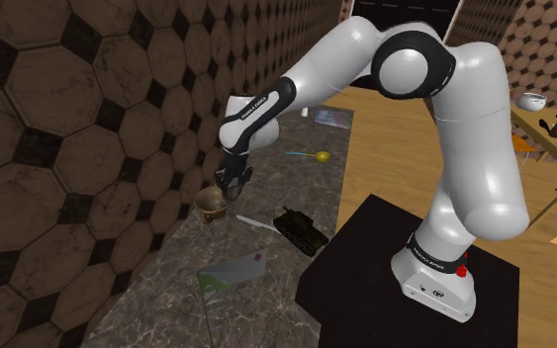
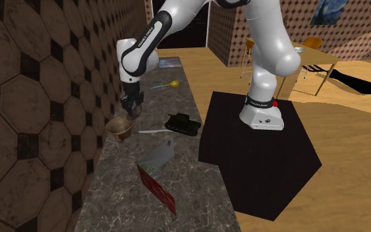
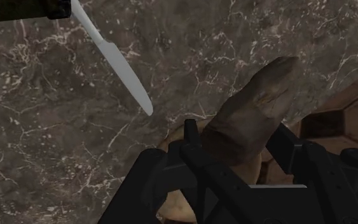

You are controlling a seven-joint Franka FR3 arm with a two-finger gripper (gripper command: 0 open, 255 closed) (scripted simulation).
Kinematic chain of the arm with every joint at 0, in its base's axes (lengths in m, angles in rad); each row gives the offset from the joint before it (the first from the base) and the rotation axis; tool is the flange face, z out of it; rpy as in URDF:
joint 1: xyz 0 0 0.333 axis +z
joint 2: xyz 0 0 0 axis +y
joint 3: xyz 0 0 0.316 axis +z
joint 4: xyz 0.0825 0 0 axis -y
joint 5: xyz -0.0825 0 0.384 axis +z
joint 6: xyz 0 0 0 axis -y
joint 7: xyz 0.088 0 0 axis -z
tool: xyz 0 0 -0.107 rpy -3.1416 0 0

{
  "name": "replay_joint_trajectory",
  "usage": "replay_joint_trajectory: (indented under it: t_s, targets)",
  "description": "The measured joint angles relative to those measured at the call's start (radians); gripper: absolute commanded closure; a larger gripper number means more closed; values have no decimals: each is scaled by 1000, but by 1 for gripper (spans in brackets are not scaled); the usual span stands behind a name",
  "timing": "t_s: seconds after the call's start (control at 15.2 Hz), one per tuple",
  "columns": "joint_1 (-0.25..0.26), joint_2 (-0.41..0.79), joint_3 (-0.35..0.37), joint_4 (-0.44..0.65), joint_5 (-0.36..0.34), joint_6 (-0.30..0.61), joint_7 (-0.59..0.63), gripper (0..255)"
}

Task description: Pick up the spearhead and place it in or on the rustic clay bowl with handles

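Observation:
A brown, weathered spearhead [image 3: 254, 108] is clasped between my black fingers, its tip sticking out beyond them. My gripper [image 3: 238, 143] is shut on it and hangs just above the tan clay bowl [image 1: 210, 204], which stands on the dark marble counter close to the hexagon-tiled wall. In the second exterior view the gripper [image 2: 131, 111] sits right over the bowl [image 2: 118, 126], and in the shoulder view the gripper [image 1: 232, 186] is at the bowl's upper right. In the wrist view part of the bowl [image 3: 174, 207] shows under the hand.
A grey knife [image 1: 256, 223] lies just beside the bowl, and a dark toy tank [image 1: 301, 230] sits past it near the counter edge. A grey card [image 1: 232, 269] and a red book [image 2: 156, 188] lie nearer the front. A yellow-headed stick [image 1: 311, 155] lies farther back.

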Motion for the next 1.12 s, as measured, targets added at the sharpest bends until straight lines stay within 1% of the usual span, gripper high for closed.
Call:
replay_joint_trajectory:
  t_s: [0.13, 0.46, 0.53, 0.73, 1.12]
  targets:
    - [-11, 60, -3, 105, -8, -46, 6, 255]
    - [-50, 236, -10, 429, -29, -195, 29, 255]
    - [-54, 263, -9, 468, -30, -208, 31, 255]
    - [-58, 304, -5, 501, -27, -201, 29, 255]
    - [-63, 355, 4, 505, -17, -155, 16, 255]
